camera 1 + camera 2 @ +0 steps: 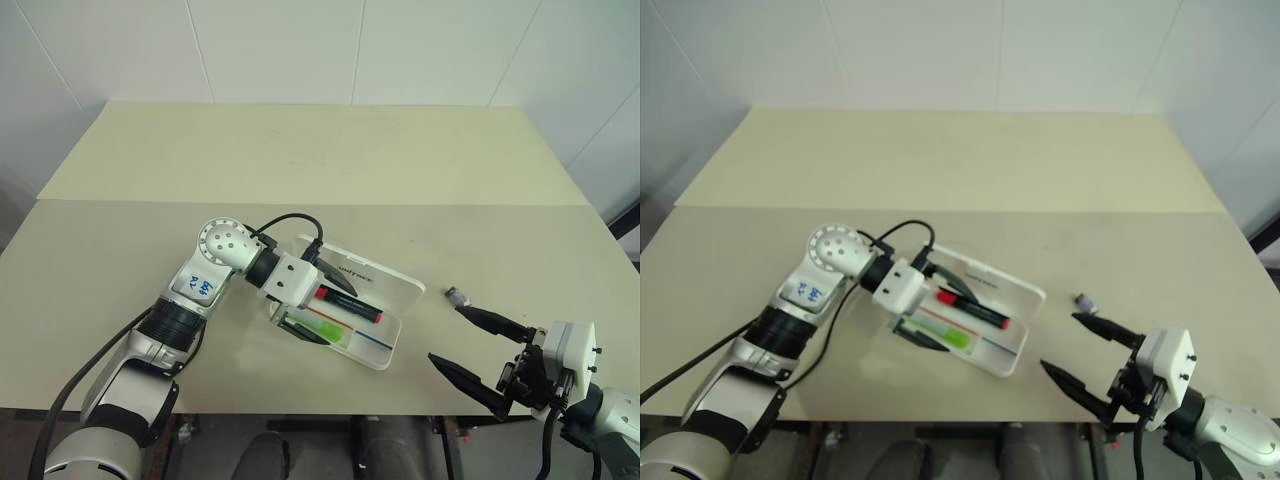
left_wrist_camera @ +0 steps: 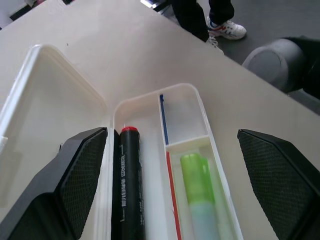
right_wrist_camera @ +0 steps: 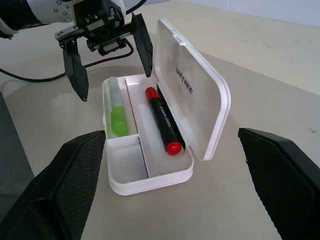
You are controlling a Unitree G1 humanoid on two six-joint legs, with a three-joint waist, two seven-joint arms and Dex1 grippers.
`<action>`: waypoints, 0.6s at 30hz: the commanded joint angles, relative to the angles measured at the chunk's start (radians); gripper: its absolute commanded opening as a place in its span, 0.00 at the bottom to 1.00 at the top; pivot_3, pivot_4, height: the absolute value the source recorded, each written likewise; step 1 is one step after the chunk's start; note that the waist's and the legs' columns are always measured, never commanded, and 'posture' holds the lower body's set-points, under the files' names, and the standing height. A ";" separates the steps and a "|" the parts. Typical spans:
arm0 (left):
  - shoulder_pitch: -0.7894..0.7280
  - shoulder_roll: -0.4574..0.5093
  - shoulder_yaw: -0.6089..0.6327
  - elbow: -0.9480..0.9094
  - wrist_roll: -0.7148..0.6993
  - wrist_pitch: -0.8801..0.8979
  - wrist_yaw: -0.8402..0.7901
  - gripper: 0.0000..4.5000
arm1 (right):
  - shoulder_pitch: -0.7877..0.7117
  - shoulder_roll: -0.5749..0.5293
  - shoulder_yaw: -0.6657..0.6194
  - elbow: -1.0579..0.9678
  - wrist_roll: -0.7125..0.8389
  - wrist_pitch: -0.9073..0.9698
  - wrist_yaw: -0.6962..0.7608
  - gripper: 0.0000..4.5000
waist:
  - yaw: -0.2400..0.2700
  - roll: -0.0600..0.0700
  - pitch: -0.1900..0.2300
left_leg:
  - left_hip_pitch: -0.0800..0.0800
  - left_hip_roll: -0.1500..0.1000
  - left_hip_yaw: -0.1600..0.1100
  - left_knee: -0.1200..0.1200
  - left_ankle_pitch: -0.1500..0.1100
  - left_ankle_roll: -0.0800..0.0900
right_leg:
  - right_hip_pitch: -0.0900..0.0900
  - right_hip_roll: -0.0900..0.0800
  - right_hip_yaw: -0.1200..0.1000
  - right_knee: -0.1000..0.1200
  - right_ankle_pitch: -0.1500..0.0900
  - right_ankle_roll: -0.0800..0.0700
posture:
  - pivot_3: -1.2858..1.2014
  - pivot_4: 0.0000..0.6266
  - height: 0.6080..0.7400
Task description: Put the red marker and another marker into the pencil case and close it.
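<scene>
Here red marker [image 1: 349,305] and highlighter [image 1: 327,327] in open pencil case [image 1: 385,352], left tool [image 1: 322,305] spread above them

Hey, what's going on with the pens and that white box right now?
Both end effectors open, empty. Red marker and green highlighter inside pencil case; lid up. Left end effector over case.

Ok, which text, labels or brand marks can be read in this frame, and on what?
"UNITREE": dark lettering on the open lid of the pencil case.
White print along the red marker barrel: too blurred to read.
Blue handwriting on the left arm's white label: not legible.
</scene>
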 commanded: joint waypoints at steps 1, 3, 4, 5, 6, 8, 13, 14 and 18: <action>0.005 0.014 0.023 -0.046 -0.022 0.014 0.004 0.99 | -0.006 -0.008 -0.007 -0.010 0.004 -0.010 -0.002 1.00 | 0.000 0.000 0.000 | 0.000 0.000 0.000 0.000 0.000 0.000 | 0.000 0.000 0.000 0.000 0.000 0.000 | 0.52 0.24 1.00; 0.007 0.017 0.027 -0.060 -0.028 0.023 0.000 0.99 | -0.009 -0.008 -0.006 -0.010 0.004 -0.009 -0.002 1.00 | 0.000 0.000 0.000 | 0.000 0.000 0.000 0.000 0.000 0.000 | 0.000 0.000 0.000 0.000 0.000 0.000 | 0.52 0.24 1.00; 0.007 0.016 0.030 -0.070 -0.035 0.034 0.002 0.99 | -0.010 -0.007 -0.006 -0.009 0.003 -0.009 -0.003 1.00 | 0.000 0.000 0.000 | 0.000 0.000 0.000 0.000 0.000 0.000 | 0.000 0.000 0.000 0.000 0.000 0.000 | 0.52 0.24 1.00; 0.007 0.016 0.034 -0.085 -0.044 0.052 0.006 0.99 | -0.009 -0.007 -0.006 -0.009 0.003 -0.010 -0.002 1.00 | 0.001 0.000 0.000 | 0.000 0.000 0.000 0.000 0.000 0.000 | 0.000 0.000 0.000 0.000 0.000 0.000 | 0.52 0.24 1.00; 0.007 0.017 0.038 -0.106 -0.056 0.074 0.007 0.99 | -0.008 -0.007 -0.006 -0.008 0.003 -0.010 -0.001 1.00 | 0.001 0.000 0.000 | 0.000 0.000 0.000 0.000 0.000 0.000 | 0.000 0.000 0.000 0.000 0.000 0.000 | 0.52 0.24 1.00; 0.011 0.026 0.049 -0.159 -0.091 0.131 0.006 0.99 | -0.007 -0.007 -0.007 -0.006 0.003 -0.011 0.001 1.00 | 0.001 0.000 0.000 | 0.000 0.000 0.000 0.000 0.000 0.000 | 0.000 0.000 0.000 0.000 0.000 0.000 | 0.52 0.24 1.00; 0.018 0.034 0.073 -0.241 -0.145 0.232 0.026 0.99 | -0.013 -0.010 -0.006 0.002 0.001 -0.012 0.004 1.00 | 0.000 0.000 0.000 | 0.000 0.000 0.000 0.000 0.000 0.000 | 0.000 0.000 0.000 0.000 0.000 0.000 | 0.52 0.24 1.00; 0.019 0.036 0.075 -0.249 -0.148 0.246 0.031 0.99 | -0.014 -0.010 -0.006 0.002 0.001 -0.012 0.004 1.00 | 0.000 0.000 0.000 | 0.000 0.000 0.000 0.000 0.000 0.000 | 0.000 0.000 0.000 0.000 0.000 0.000 | 0.52 0.24 1.00; 0.025 0.026 0.112 -0.284 -0.207 0.314 0.061 0.99 | -0.016 -0.012 -0.006 0.003 0.000 -0.008 0.005 1.00 | 0.000 0.000 0.000 | 0.000 0.000 0.000 0.000 0.000 0.000 | 0.000 0.000 0.000 0.001 0.000 0.000 | 0.52 0.24 1.00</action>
